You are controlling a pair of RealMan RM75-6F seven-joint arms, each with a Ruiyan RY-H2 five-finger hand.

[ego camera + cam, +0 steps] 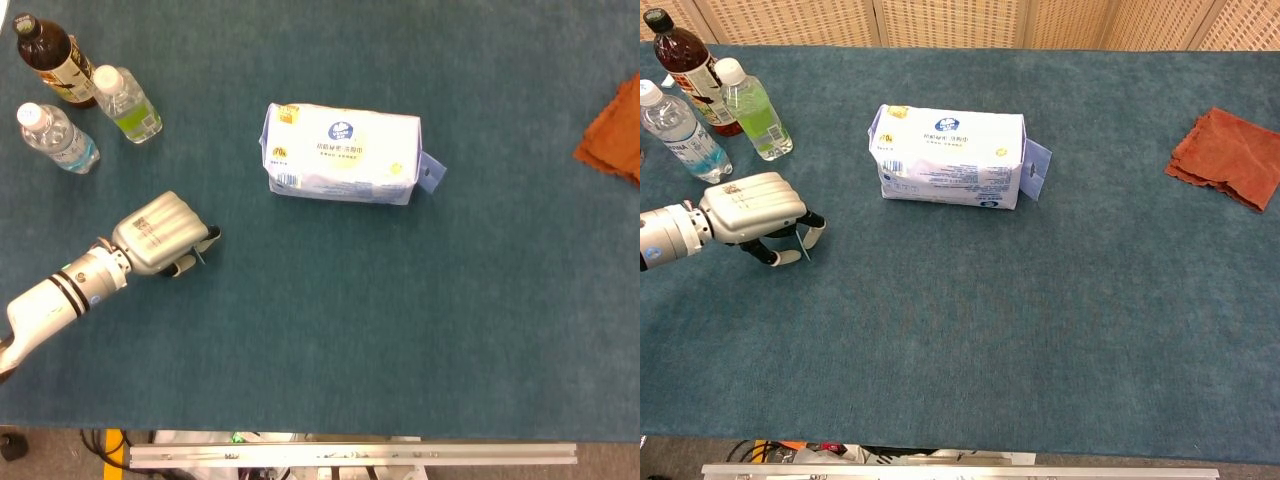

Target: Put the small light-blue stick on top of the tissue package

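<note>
Left hand (160, 232) (752, 207) low over the table (330, 330) at its left side, fingers curled down, pinching the small light-blue stick (201, 256) (802, 244) at the fingertips. Stick hangs roughly upright, only its thin lower part visible below the fingers; whether its tip touches the cloth cannot be told. Tissue package (342, 154) (950, 157) lies flat near table centre, well apart from the hand, top bare. Three bottles (75, 90) (702, 100) stand behind the hand at the far left corner. Orange cloth (612, 132) (1228, 156) at far right edge. Right hand not visible in either view.
</note>
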